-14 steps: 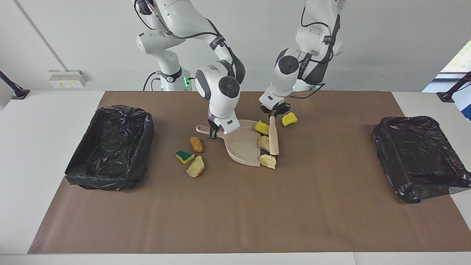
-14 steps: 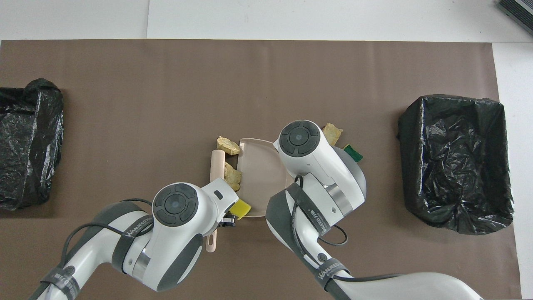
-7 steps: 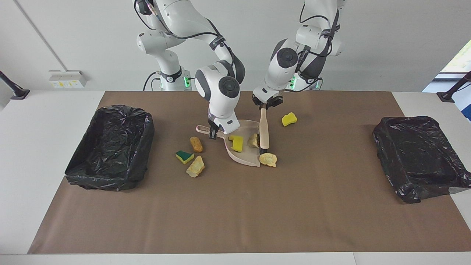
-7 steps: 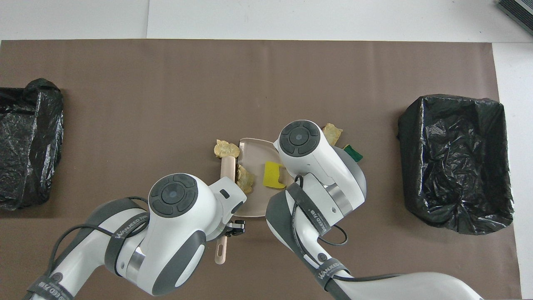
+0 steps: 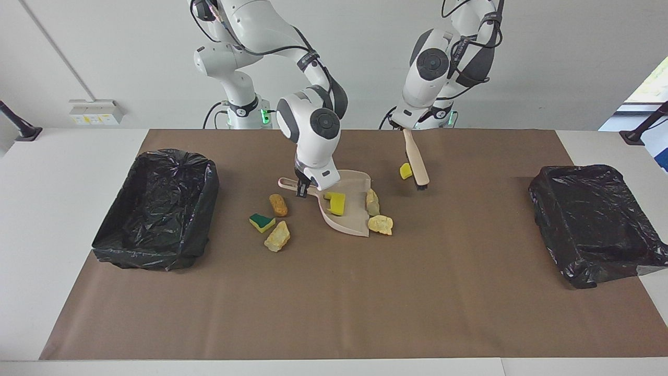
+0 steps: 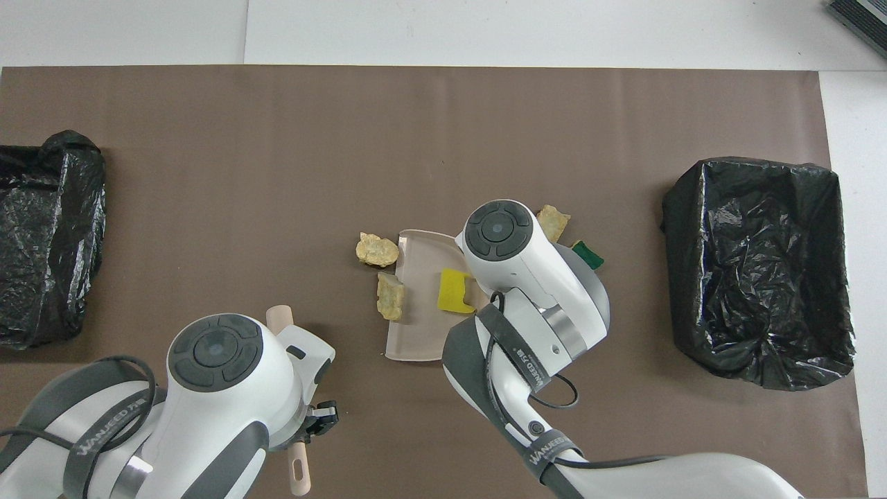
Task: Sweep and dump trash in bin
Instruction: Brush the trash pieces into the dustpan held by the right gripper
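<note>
Presently the left gripper (image 5: 403,127), clamped on the brush (image 5: 416,159), should land beside 1 yellow chunk (image 5: 405,171) and drive it toward the dustpan (image 5: 350,216) the closed right gripper (image 5: 301,189) pins by the handle.

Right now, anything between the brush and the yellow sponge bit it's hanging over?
Nothing visible. The left gripper holds the brush raised over the lone yellow sponge bit, bare brown mat around both. The dustpan, held by the right gripper, lies toward the right arm's end, with two pale lumps at its open edge.
</note>
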Available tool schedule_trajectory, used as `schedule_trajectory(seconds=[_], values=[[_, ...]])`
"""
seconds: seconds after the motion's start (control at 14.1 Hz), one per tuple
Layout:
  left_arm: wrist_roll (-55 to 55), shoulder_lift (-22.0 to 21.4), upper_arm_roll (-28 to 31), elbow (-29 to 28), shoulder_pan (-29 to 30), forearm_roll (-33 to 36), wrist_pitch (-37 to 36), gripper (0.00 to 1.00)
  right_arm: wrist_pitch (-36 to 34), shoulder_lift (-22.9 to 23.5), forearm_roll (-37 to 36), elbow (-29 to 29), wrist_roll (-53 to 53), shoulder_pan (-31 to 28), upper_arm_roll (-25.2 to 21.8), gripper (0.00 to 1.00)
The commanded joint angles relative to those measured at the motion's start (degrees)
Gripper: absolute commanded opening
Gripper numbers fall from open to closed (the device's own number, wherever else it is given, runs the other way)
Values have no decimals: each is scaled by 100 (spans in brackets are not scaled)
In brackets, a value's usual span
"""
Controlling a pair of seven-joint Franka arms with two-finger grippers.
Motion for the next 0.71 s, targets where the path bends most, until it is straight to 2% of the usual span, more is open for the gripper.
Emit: schedule_trajectory(seconds=[0.0,0.28,0.5,0.64], values=[[-984,-613,-75,-684,-50,117,30,0,-69,-52,-133,-37,205,-56,35,0],[-1723,-570,-339,-1256,-86,117,520,0,-60,-52,-133,-46,205,-65,44,0],[-2041,130,-347,-1135,-139,109,1319,0,-60,-52,-133,-46,205,-65,44,0],[-1962,622,-347,-794,-112,100,1811,0,-60,-52,-133,-46,205,-65,35,0]])
